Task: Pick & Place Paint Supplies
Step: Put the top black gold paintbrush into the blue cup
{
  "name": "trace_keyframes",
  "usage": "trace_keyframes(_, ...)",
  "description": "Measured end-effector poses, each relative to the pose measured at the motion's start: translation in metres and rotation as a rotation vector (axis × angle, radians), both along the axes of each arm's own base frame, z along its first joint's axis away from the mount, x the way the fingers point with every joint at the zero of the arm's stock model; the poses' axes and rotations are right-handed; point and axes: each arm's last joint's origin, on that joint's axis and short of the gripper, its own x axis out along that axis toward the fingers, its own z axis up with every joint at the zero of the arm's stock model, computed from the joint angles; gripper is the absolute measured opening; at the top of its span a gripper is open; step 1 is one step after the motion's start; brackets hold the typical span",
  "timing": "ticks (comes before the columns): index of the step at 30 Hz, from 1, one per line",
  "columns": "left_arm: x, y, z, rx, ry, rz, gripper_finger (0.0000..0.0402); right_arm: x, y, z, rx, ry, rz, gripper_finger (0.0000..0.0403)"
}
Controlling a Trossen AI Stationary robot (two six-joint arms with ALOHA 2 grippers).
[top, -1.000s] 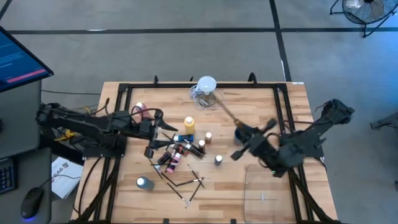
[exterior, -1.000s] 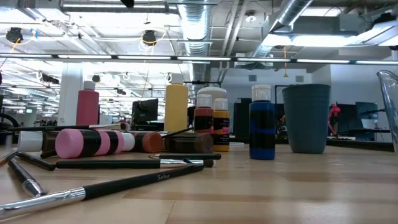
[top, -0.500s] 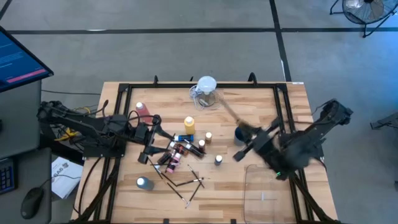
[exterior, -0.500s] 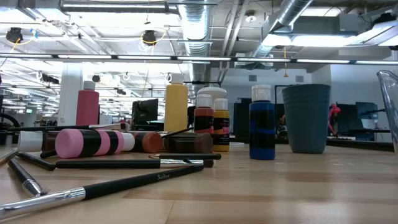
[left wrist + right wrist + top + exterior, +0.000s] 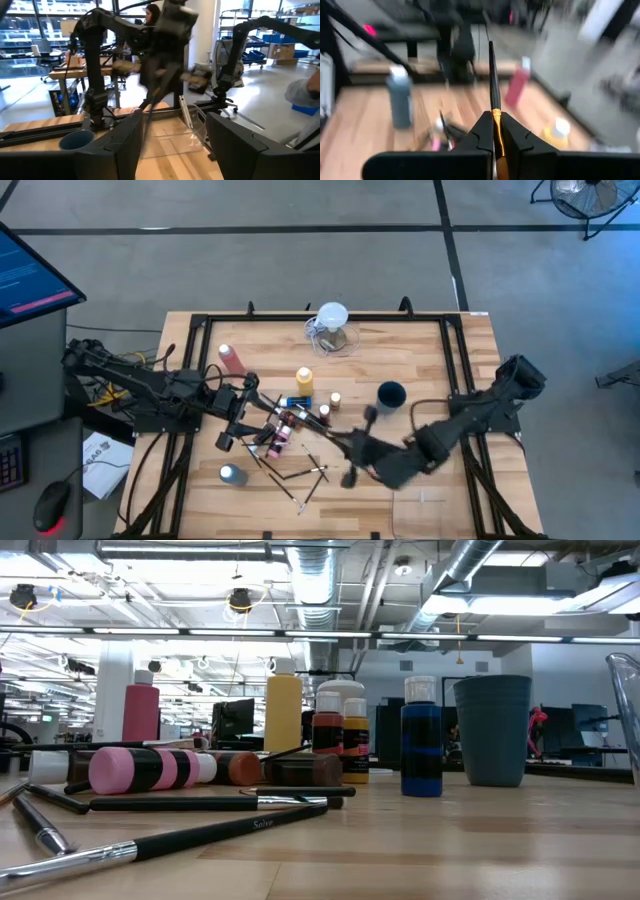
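1 thin dark paintbrush with an orange ferrule (image 5: 493, 100) is clamped in the right gripper (image 5: 496, 131) above the wooden desk (image 5: 420, 340); carry it level and steady, while the left gripper (image 5: 237, 428) waits part-open over the bottle pile (image 5: 285, 423).

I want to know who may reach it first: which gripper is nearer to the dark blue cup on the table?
Right. The right gripper, shut on a paintbrush, is a short way in front of the blue cup. The left gripper is open, far across the bottle pile.
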Motion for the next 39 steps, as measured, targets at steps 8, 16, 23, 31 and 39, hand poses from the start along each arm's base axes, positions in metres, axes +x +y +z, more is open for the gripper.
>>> trace_keyframes(8,-0.002,-0.007,0.0,-0.007,0.003,-0.037,0.0204,-0.011,-0.06,0.032,0.225,0.37,-0.17,0.0001)
trace_keyframes(16,-0.002,-0.007,0.0,-0.006,0.005,-0.036,0.0204,-0.048,-0.111,0.08,0.379,0.591,-0.466,0.0001)
trace_keyframes(23,-0.002,-0.007,-0.001,-0.004,0.011,-0.036,0.0204,-0.045,-0.132,0.079,0.575,0.695,-0.428,0.0001)
trace_keyframes(31,-0.002,-0.007,-0.002,-0.002,0.017,-0.036,0.0204,-0.036,-0.156,0.072,0.667,0.781,-0.414,0.0001)
trace_keyframes(39,-0.002,-0.007,-0.002,0.0,0.024,-0.036,0.0204,-0.04,-0.213,0.083,0.717,0.765,-0.418,0.0001)
